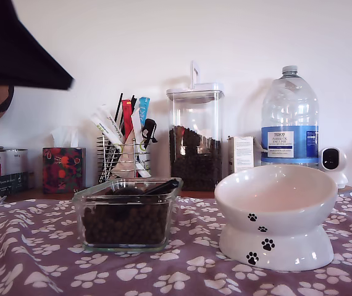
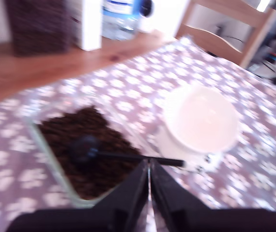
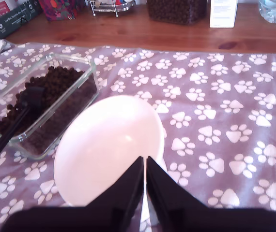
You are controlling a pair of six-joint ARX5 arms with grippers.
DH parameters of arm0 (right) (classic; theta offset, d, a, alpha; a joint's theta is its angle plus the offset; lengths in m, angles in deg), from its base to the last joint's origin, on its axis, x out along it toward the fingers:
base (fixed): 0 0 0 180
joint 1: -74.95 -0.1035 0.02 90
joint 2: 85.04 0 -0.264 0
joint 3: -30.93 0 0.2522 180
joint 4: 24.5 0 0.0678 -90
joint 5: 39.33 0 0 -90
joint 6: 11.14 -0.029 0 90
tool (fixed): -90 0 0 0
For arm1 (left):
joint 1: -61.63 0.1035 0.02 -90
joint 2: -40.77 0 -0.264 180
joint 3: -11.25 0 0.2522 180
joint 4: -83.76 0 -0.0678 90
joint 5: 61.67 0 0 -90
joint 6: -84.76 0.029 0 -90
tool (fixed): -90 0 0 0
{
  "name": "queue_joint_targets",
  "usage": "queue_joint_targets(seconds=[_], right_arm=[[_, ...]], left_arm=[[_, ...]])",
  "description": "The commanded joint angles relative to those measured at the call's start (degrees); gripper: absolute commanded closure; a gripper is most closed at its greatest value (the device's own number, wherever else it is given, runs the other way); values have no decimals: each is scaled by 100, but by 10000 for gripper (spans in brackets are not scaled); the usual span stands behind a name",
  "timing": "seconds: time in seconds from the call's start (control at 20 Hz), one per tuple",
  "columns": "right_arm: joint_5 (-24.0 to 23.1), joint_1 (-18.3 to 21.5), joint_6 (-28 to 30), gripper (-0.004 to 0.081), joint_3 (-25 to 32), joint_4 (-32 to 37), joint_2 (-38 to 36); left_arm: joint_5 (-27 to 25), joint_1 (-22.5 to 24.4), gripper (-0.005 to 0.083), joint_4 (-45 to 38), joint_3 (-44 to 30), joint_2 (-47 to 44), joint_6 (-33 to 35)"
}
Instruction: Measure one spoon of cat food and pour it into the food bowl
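Soft, even daylight, slightly washed out. First wrist view motion-blurred throughout. Second wrist view sharp. Mild glare inside wide white ceramic bowl (image 3: 110, 150). Shadows faint.

A mauve cloth (image 1: 34, 259) printed with white paw prints covers the table. The food bowl (image 1: 276, 213) is white with black paw prints on its base. The cat food (image 1: 125, 223) is dark brown, the spoon (image 3: 17, 120) black. The tissue box (image 1: 63, 169) looks dark with red flowers, perhaps.
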Motion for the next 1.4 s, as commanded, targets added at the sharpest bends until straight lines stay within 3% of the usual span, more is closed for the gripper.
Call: queue_joint_targets(seconds=[0.0, 0.2, 0.35, 0.4, 0.6, 0.7, 0.9, 1.25, 1.35], right_arm=[[24, 0, -9, 780, 37, 105, 103], [118, 0, -9, 780, 37, 105, 262], [457, -13, -9, 780, 37, 151, 282], [671, -42, -9, 780, 37, 210, 286], [1355, -334, -4, 780, 37, 328, 297], [1589, -619, 33, 766, 37, 472, 317], [1493, -1086, 63, 767, 35, 575, 446], [1499, -1126, 66, 767, 35, 570, 514], [1499, -1126, 66, 767, 35, 568, 522]], left_arm=[[37, -264, 793, -129, 13, 269, 341], [-37, -804, 763, -256, 118, 890, 2573], [-87, -957, 536, -658, 131, 1320, 3856], [-162, -975, 496, -800, 131, 1436, 4190], [-282, -970, 479, -1464, 136, 1912, 5447], [-275, -970, 479, -1648, 149, 2144, 5746], [-271, -951, 479, -2013, 243, 2708, 6308], [-269, -846, 472, -1851, 925, 3617, 6690], [-269, -846, 398, -1510, 1036, 3698, 6985]])
